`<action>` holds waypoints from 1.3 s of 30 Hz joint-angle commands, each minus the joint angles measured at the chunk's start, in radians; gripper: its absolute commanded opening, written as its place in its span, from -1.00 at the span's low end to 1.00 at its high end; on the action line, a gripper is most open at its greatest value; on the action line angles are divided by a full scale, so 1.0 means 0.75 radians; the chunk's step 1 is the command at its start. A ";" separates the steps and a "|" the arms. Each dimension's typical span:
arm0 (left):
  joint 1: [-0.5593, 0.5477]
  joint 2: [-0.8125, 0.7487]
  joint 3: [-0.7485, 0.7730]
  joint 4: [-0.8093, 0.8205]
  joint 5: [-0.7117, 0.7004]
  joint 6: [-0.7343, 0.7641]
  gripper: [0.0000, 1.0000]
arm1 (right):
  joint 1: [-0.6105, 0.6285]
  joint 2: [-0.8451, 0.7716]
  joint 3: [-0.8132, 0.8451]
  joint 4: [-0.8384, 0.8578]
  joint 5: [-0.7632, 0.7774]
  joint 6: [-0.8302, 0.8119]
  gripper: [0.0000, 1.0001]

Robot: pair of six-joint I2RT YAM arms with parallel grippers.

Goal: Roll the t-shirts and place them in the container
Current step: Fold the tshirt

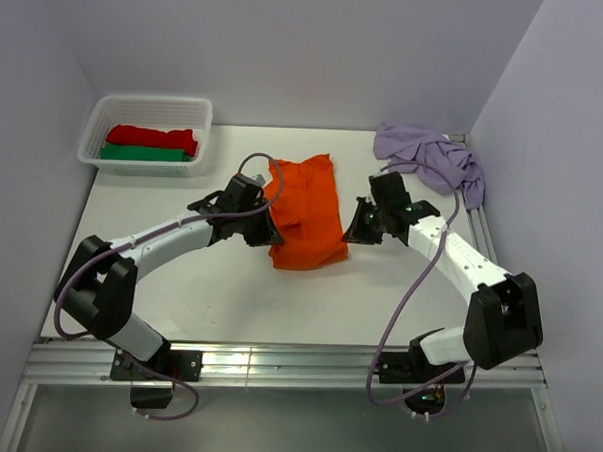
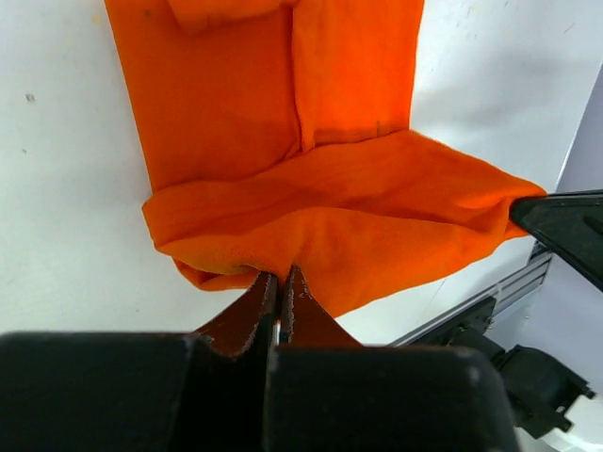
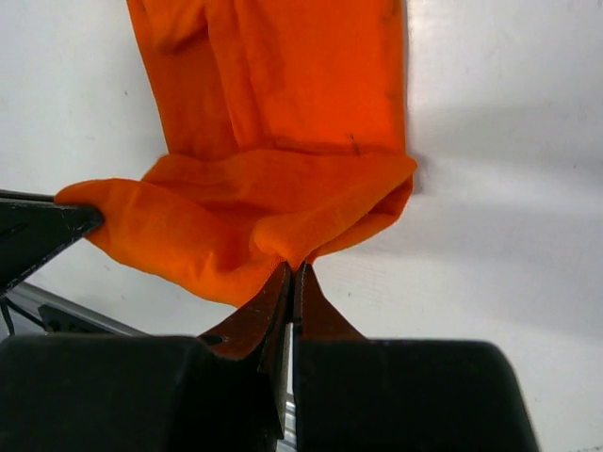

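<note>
The left gripper (image 2: 280,282) has its two fingers pressed together on the near edge of the orange shirt (image 2: 283,141), pinching a fold of cloth between the tips. The right gripper (image 3: 292,273) is closed in the same way on the same near edge, at the other corner. Between the two grippers, the near end of the shirt is lifted and doubled over into a thick, loose fold. Each wrist view shows the other gripper's dark finger at the far corner of that fold.

Ahead of both sets of fingertips, the rest of the orange shirt lies flat on the white table (image 1: 228,293) as a long narrow strip, its sides folded in, running away from the grippers.

Farther out, beyond the right gripper and to its right, the purple shirt (image 1: 430,152) sits crumpled near the table's back corner. Well beyond the left gripper and to its left stands a white basket (image 1: 152,100), holding the red shirt (image 1: 150,136) and the green shirt (image 1: 145,153), both rolled and lying side by side.
</note>
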 commanded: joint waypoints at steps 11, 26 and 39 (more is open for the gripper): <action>0.236 0.297 0.195 0.055 0.237 0.111 -0.99 | -0.068 0.375 0.312 0.046 -0.062 -0.024 -1.00; 0.316 0.565 0.443 0.049 0.333 0.142 -0.98 | -0.123 0.679 0.533 0.040 -0.021 0.019 -1.00; 0.316 0.574 0.425 0.121 0.321 0.095 -0.64 | -0.150 0.772 0.586 0.069 0.001 0.021 -1.00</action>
